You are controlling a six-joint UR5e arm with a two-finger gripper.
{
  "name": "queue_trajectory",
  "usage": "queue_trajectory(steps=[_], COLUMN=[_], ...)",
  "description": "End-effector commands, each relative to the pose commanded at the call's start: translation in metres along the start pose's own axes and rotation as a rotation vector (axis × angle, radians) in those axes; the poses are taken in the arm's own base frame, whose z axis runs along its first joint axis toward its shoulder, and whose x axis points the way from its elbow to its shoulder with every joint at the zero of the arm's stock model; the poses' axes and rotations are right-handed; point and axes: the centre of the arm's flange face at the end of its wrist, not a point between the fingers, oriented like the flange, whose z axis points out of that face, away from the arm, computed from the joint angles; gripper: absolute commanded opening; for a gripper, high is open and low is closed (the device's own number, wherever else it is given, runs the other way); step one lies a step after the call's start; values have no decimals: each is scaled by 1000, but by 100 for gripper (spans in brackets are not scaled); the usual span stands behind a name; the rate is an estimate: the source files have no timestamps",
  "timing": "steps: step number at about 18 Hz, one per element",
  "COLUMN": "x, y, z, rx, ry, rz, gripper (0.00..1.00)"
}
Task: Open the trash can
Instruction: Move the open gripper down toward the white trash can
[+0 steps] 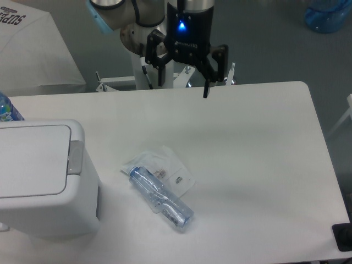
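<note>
Grey floor is showing behind a white bench (247, 143) that is filling most of the view. At the bench's left edge, toward the near corner, the trash can (41, 181) is sitting with its flat lid (30, 159) lying closed and the small grey button tab (75, 156) facing the middle of the bench. A clear plastic bottle (161, 198) is lying on its side near the middle of the bench, toward the near edge, resting partly on a crumpled clear wrapper (165, 165). Part of a blue-capped bottle (7, 108) is peeking out behind the bin at the left edge. The hand (184, 88) is hanging over the far edge of the bench, well apart from the bin, with its fingers (207, 82) spread wide and nothing between them; a blue light is glowing on its body.
</note>
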Motion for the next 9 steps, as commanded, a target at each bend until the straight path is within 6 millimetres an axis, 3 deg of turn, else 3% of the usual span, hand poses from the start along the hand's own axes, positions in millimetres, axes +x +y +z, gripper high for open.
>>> queue_trajectory(steps=[5, 9], x=[7, 35], y=[-45, -71], z=[23, 55], rx=[6, -30], ry=[0, -57], rz=[-170, -233], gripper=[100, 100])
